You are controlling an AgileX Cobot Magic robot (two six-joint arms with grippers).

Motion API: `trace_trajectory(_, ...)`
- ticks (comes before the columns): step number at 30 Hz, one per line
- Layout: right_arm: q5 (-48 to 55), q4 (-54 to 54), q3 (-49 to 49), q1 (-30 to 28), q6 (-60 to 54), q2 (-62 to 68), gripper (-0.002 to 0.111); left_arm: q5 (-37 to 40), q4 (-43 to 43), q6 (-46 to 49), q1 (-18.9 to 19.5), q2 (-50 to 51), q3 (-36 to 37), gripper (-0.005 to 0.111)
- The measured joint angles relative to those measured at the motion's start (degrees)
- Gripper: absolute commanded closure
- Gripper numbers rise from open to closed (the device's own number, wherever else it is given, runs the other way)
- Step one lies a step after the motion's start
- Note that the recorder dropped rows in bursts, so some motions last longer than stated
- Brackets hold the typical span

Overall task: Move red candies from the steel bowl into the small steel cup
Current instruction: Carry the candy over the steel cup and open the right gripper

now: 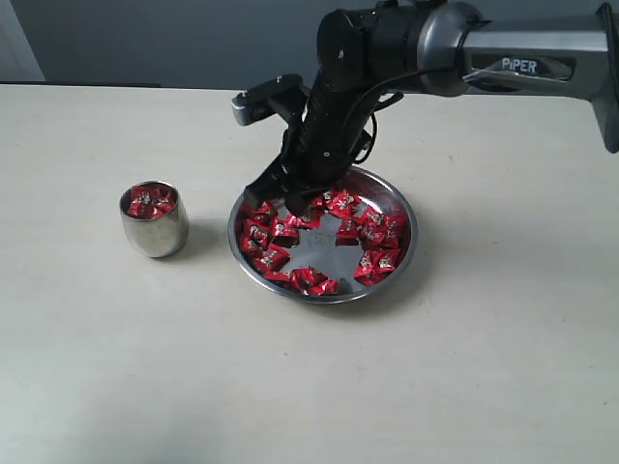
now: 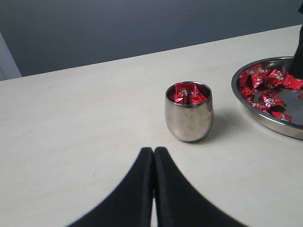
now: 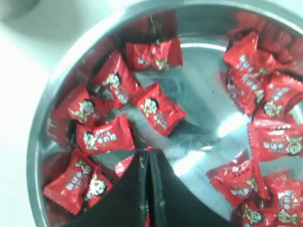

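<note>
The steel bowl (image 1: 411, 246) sits mid-table with many red candies (image 1: 372, 232) ringed round its flat bottom. My right gripper (image 1: 295, 208) reaches down over the bowl's left part. In the right wrist view its fingers (image 3: 148, 152) are pressed together, with a sliver of red wrapper showing at the tip and between them, among loose red candies (image 3: 158, 109). The small steel cup (image 1: 155, 230) stands upright left of the bowl, holding a few red candies (image 2: 188, 93). My left gripper (image 2: 153, 150) is shut and empty, hovering over bare table short of the cup (image 2: 188, 118).
The bowl's rim (image 2: 265, 120) lies just right of the cup in the left wrist view. The right arm's body (image 1: 387, 48) stretches in from the upper right over the bowl's back edge. A pale tabletop (image 1: 290, 387) surrounds everything.
</note>
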Motion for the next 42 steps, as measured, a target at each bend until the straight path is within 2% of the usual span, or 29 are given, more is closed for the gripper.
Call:
trace_trajectory(7, -9.10, 8.58, 0.00, 0.24, -1.74, -1.61, 0.109, 0.00, 0.00, 0.00, 0.00, 0.00, 0.00, 0.106)
trace_trajectory(12, -17.06, 20.32, 0.00, 2.65, -11.08, -1.61, 0.109, 0.00, 0.00, 0.00, 0.00, 0.00, 0.00, 0.106)
trace_trajectory(17, -24.30, 27.29, 0.00, 6.33, -17.31, -1.61, 0.109, 0.00, 0.00, 0.00, 0.00, 0.00, 0.00, 0.106)
trace_trajectory(21, -27.60, 28.31, -0.76, 8.48, -18.32, -0.50, 0.109, 0.00, 0.00, 0.00, 0.00, 0.00, 0.00, 0.106)
trace_trajectory(26, -27.04, 28.78, -6.24, 10.35, -18.55, 5.64, 0.109, 0.00, 0.00, 0.00, 0.00, 0.00, 0.00, 0.106)
trace_trajectory(42, -27.17, 27.22, -7.33, 10.49, -18.55, 7.78, 0.109, 0.00, 0.00, 0.00, 0.00, 0.00, 0.00, 0.106)
